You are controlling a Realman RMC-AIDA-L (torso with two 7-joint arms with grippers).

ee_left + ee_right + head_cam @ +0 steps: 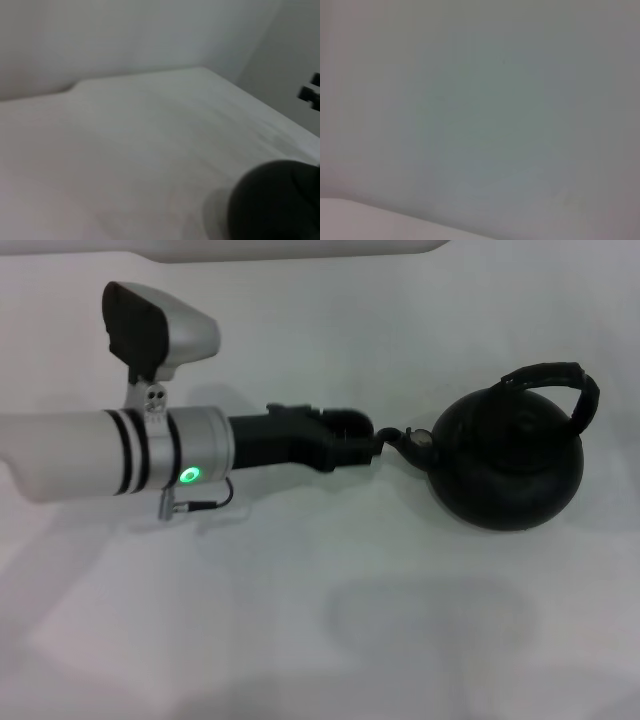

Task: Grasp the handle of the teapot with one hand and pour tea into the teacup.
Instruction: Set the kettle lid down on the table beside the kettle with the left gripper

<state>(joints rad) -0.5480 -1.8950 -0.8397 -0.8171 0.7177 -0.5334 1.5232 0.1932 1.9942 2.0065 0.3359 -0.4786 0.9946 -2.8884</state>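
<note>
Black teapot [510, 455] (spout first) lies just beyond left pincer [378, 443].

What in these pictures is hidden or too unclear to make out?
- The teacup: no view shows it.
- Left gripper, head view: it sits by the teapot's spout side, but black on black hides its state and any contact.
- Handle: its far end drops behind the pot.
- Left wrist view: the teapot is a blurred dark mass cut by the edge.
- Right gripper: not in any view; its wrist camera shows only a blank pale surface.
</note>
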